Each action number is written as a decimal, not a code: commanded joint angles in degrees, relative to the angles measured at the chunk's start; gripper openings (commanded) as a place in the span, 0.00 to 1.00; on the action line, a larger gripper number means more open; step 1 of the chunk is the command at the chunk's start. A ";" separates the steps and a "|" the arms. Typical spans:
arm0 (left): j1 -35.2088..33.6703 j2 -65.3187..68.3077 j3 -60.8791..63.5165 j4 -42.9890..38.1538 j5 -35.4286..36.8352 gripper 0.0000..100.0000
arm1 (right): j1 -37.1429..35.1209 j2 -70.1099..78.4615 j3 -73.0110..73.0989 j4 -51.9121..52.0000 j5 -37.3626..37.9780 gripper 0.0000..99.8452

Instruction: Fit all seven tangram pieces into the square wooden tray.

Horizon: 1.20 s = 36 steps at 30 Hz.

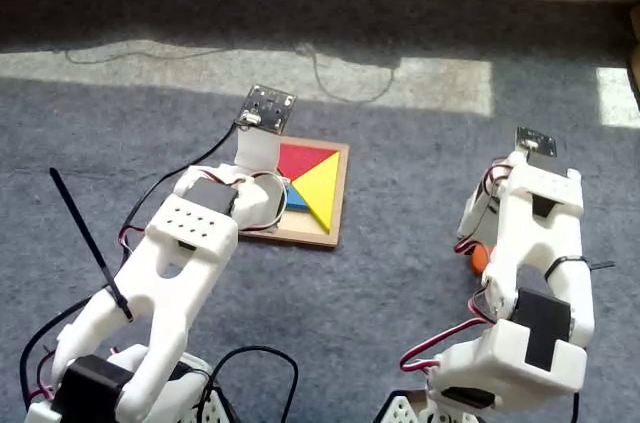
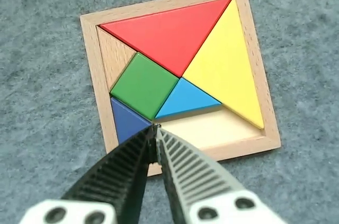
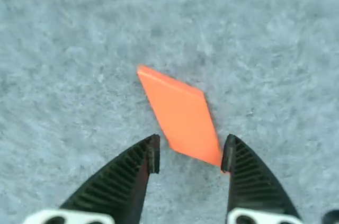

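Observation:
The square wooden tray [image 2: 255, 60] lies on grey carpet and holds a red triangle [image 2: 169, 30], a yellow triangle [image 2: 228, 65], a green square [image 2: 144, 85], a light blue triangle [image 2: 185, 99] and a dark blue triangle [image 2: 127, 123]. A small plain wood triangle is in place too, and bare wood shows in a slanted slot along the tray's near side. My left gripper [image 2: 155, 130] is shut and holds nothing, its tips at the corner where the blue pieces meet. An orange parallelogram [image 3: 180, 114] lies flat on the carpet. My right gripper [image 3: 190, 154] stands open, with the piece's near corner between its fingers.
In the high view the tray [image 1: 300, 235] sits mid-table, partly under the left arm. The orange piece [image 1: 480, 259] peeks out beside the right arm. A thin cable [image 1: 330, 78] trails across the carpet behind the tray. Open carpet lies between the arms.

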 commanded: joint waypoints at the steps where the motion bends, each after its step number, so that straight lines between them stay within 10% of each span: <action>1: -0.48 -2.15 -0.31 -0.88 0.09 0.01 | 1.89 -0.84 -5.85 3.12 0.70 0.20; 36: -0.66 -2.51 -0.31 -0.70 0.00 0.01 | 0.13 7.60 -4.35 -2.86 4.75 0.05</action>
